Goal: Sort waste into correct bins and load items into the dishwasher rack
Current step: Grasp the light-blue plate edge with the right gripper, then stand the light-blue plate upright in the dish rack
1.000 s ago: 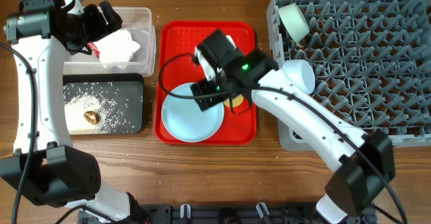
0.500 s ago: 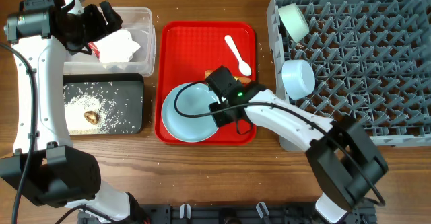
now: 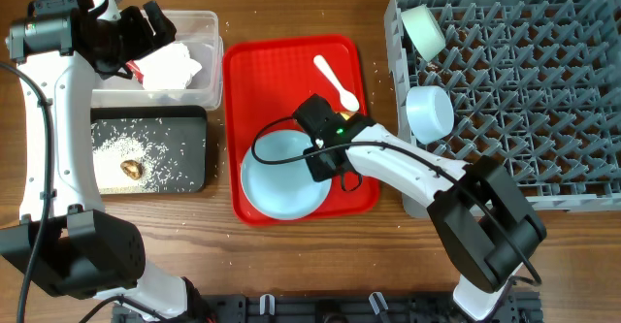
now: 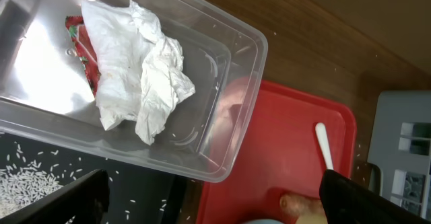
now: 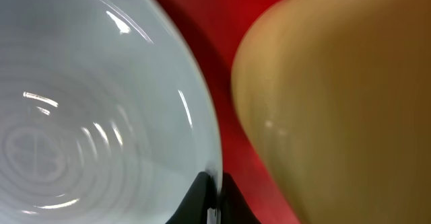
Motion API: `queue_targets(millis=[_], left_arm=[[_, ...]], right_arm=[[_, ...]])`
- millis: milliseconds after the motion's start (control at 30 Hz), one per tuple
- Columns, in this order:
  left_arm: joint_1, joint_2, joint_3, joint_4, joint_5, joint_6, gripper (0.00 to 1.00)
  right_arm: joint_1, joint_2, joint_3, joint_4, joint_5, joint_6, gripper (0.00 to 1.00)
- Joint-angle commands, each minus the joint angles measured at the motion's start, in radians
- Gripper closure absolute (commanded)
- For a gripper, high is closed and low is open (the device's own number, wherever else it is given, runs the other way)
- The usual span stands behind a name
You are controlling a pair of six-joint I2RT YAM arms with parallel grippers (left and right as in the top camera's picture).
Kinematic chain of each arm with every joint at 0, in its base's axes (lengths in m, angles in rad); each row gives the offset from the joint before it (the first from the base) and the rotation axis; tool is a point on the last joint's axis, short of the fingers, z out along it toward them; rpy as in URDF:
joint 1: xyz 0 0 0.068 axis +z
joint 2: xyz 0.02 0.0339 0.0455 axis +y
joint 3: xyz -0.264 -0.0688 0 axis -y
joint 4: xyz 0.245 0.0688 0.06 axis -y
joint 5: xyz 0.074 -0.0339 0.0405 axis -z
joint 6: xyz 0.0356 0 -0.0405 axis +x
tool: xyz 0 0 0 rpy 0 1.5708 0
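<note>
A pale blue plate (image 3: 277,179) lies at the front of a red tray (image 3: 262,80). My right gripper (image 3: 323,164) is shut on the plate's right rim. In the right wrist view the jaws (image 5: 215,200) pinch the plate (image 5: 87,116) edge, with a yellow cup (image 5: 337,103) close on the right. A white spoon (image 3: 337,82) lies at the tray's back. My left gripper (image 3: 146,32) hangs open over the clear tub (image 3: 206,22), which holds a crumpled napkin (image 4: 141,76) and a red-and-white wrapper (image 4: 81,42). Its open jaws (image 4: 215,210) hold nothing.
A black tray (image 3: 194,158) with rice grains (image 3: 160,139) and a brown lump (image 3: 132,168) sits in front of the tub. The grey dishwasher rack (image 3: 514,90) at the right holds a white bowl (image 3: 423,30) and a pale blue bowl (image 3: 430,110) along its left side.
My right gripper came down to the plate's right rim and shut on it. The red tray, with plate and spoon, has slid and turned slightly toward the front. The left arm has not moved.
</note>
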Motion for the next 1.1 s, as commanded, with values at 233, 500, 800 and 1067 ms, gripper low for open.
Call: queue_targets(millis=[233, 500, 800, 1067], left_arm=[[0.007, 0.002, 0.004, 0.003, 0.011, -0.009, 0.00], [0.007, 0.002, 0.004, 0.003, 0.011, -0.009, 0.00], [0.007, 0.002, 0.004, 0.003, 0.011, -0.009, 0.00], [0.007, 0.002, 0.004, 0.003, 0.012, -0.009, 0.00]], right_arm=[[-0.025, -0.146, 0.332, -0.161, 0.052, -0.129, 0.96], [-0.415, -0.370, 0.428, -0.172, 0.542, -0.043, 0.96], [-0.661, -0.257, 0.428, 0.134, 0.864, -0.418, 0.96], [-0.660, -0.068, 0.428, 0.228, 0.886, -0.791, 0.96]])
